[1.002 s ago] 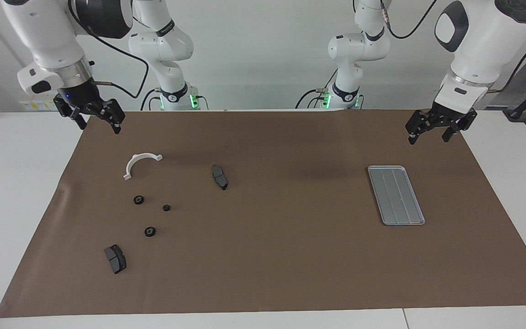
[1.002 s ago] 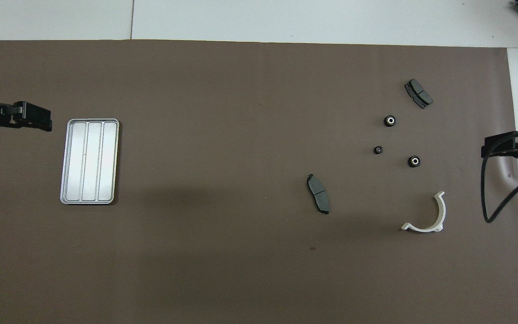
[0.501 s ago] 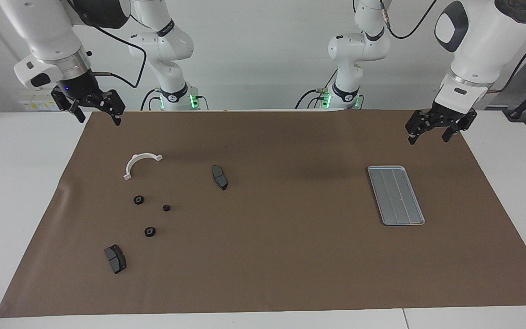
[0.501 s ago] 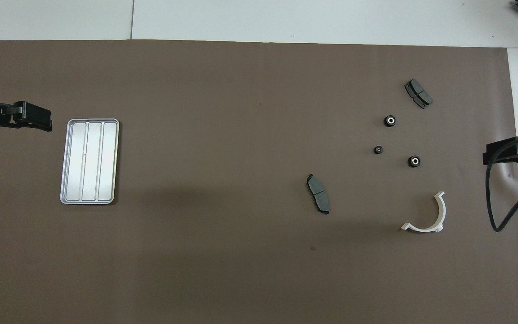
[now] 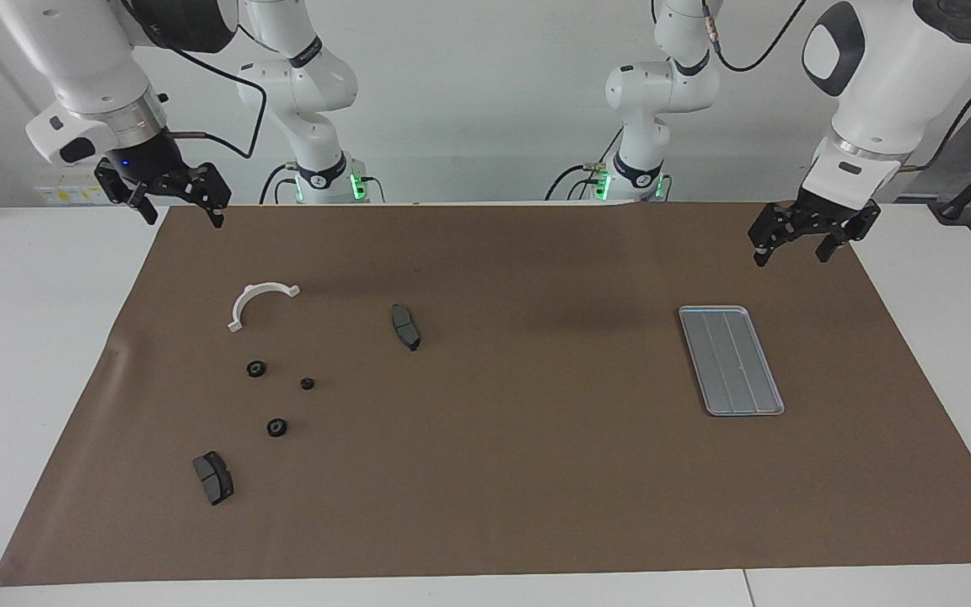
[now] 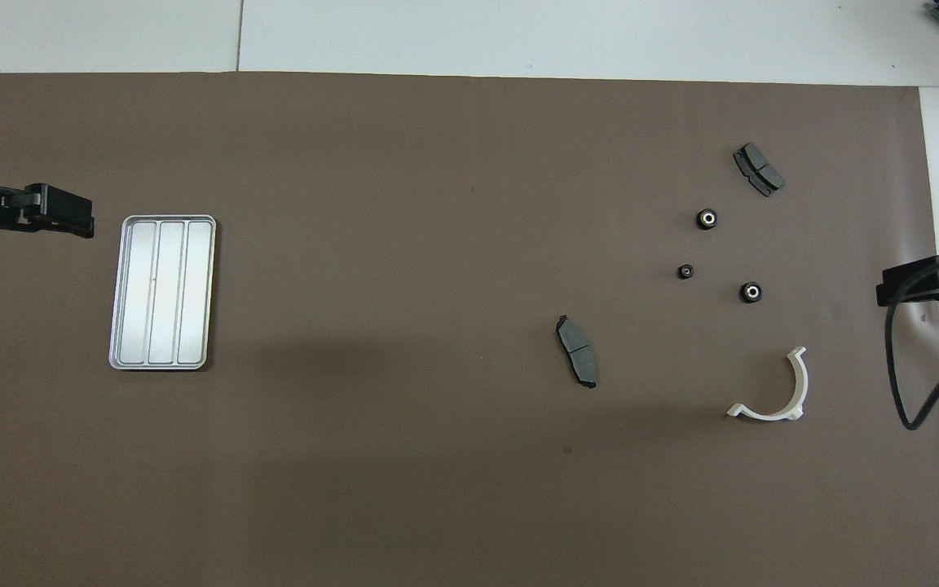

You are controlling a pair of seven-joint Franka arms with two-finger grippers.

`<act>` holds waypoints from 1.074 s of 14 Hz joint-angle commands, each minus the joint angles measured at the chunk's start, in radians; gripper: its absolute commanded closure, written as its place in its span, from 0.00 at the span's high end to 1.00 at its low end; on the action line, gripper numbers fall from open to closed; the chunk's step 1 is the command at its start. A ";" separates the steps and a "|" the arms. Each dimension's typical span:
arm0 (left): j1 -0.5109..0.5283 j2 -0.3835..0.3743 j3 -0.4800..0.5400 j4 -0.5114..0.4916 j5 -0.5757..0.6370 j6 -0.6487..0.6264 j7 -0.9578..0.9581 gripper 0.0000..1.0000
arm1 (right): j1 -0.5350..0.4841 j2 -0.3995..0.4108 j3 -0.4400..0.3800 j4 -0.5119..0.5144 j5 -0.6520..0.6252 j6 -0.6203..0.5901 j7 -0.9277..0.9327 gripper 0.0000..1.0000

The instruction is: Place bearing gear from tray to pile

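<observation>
My left gripper (image 5: 807, 239) hangs with its jaws spread and nothing between them, up in the air over the mat's edge nearer the robots than the tray (image 5: 731, 360). My right gripper (image 5: 172, 199) is spread and empty too, raised over the middle of the mat's short edge well apart from the tray, at the right arm's end. The tray lies bare, no gear in it. Three black bearing gears (image 5: 256, 368) (image 5: 307, 384) (image 5: 276, 427) sit loose on the brown mat (image 5: 494, 472), well apart from the tray, among two brake pads (image 5: 406, 326) (image 5: 213, 477) and a white curved bracket (image 5: 260, 302). I judge the risk is reaching into a tray with nothing to take, or nudging a gear so it rolls. Wide bare mat lies between tray and gears, and toward the mat's edge farthest from the robots
</observation>
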 commanded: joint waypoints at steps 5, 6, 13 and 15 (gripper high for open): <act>-0.002 -0.032 0.005 -0.037 -0.009 0.009 0.005 1.00 | -0.066 0.002 0.097 0.030 0.016 -0.043 0.018 1.00; -0.002 -0.032 0.005 -0.037 -0.009 0.009 0.005 1.00 | -0.046 0.002 0.079 0.030 0.016 -0.044 0.018 1.00; -0.002 -0.032 0.005 -0.037 -0.009 0.009 0.005 1.00 | -0.032 -0.011 0.062 0.028 0.023 -0.043 0.018 1.00; -0.002 -0.032 0.005 -0.037 -0.009 0.009 0.005 1.00 | -0.037 -0.014 0.062 0.025 0.025 -0.035 0.018 1.00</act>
